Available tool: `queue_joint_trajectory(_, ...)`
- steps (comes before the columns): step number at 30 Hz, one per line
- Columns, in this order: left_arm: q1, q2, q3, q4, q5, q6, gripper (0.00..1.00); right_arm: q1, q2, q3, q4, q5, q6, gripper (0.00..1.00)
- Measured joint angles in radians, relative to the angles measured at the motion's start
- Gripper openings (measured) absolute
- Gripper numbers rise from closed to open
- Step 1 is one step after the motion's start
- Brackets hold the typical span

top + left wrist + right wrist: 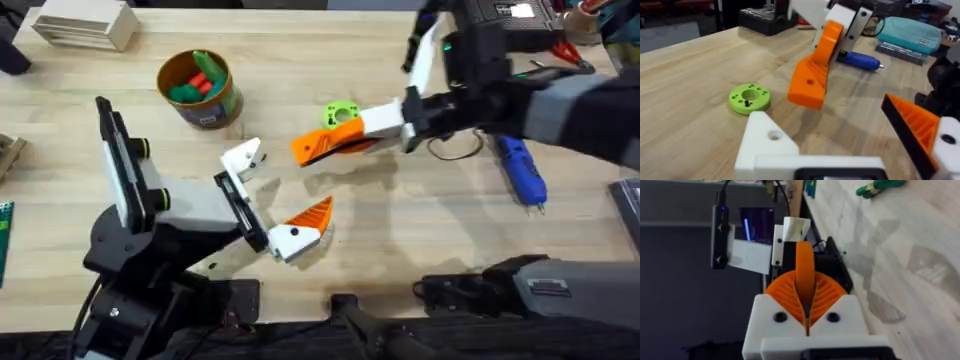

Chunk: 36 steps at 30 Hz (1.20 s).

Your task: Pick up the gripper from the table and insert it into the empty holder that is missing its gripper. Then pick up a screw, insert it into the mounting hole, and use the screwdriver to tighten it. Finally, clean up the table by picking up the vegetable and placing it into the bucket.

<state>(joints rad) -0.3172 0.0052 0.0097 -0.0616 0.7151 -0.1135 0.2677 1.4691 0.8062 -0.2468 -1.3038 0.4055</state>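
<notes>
Two arms work over a wooden table (330, 250). The right gripper (345, 135) is clamped on one orange gripper (325, 142), a finger held above the table near its middle; the finger's long axis runs roughly level, its tip pointing toward the left arm's side. In the right wrist view the two ribbed orange pads (785, 292) meet around the upper edge of that finger (805, 272), whose lower part is hidden between them. The left gripper (275, 195) stands with its fingers apart and nothing between them: one side carries an orange finger (312, 215), the other is one bare white holder (243, 158) with an open screw hole, seen close in the left wrist view (767, 142). One lime-green ring (340, 112) lies just behind the held finger, partly covered by it; a small dark screw stands on the ring (750, 97). One blue screwdriver (522, 170) lies on the right, its metal tip toward the near edge, its far end cut off by the right arm. One bucket (200, 90) stands at upper left holding green and red toy pieces; one green vegetable (879, 187) lies on the table, its form hard to make out
</notes>
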Motion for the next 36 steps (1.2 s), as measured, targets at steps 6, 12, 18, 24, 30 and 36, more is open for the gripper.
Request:
queue_joint_trajectory(6,0.0,0.0,0.0,0.0,0.0,0.0,0.987,0.075,0.085,0.0,0.202,-0.061,0.161,0.016)
queue_joint_trajectory(12,0.0,0.0,0.0,0.0,0.0,0.0,0.987,0.12,0.101,0.0,0.335,-0.052,0.306,0.016)
queue_joint_trajectory(18,0.0,0.0,0.0,0.0,0.0,0.0,0.987,0.16,0.102,0.0,0.351,-0.013,0.359,0.016)
queue_joint_trajectory(24,0.002,0.0,0.0,-0.001,-0.005,0.0,0.987,0.19,0.14,0.0,0.482,-0.005,0.436,0.016)
queue_joint_trajectory(30,0.011,0.0,0.0,0.0,-0.036,-0.001,0.987,0.208,0.191,-0.001,0.624,-0.006,0.533,0.015)
queue_joint_trajectory(36,0.007,0.0,0.0,-0.002,-0.02,-0.024,0.987,0.242,0.253,0.001,0.737,-0.007,0.615,0.014)
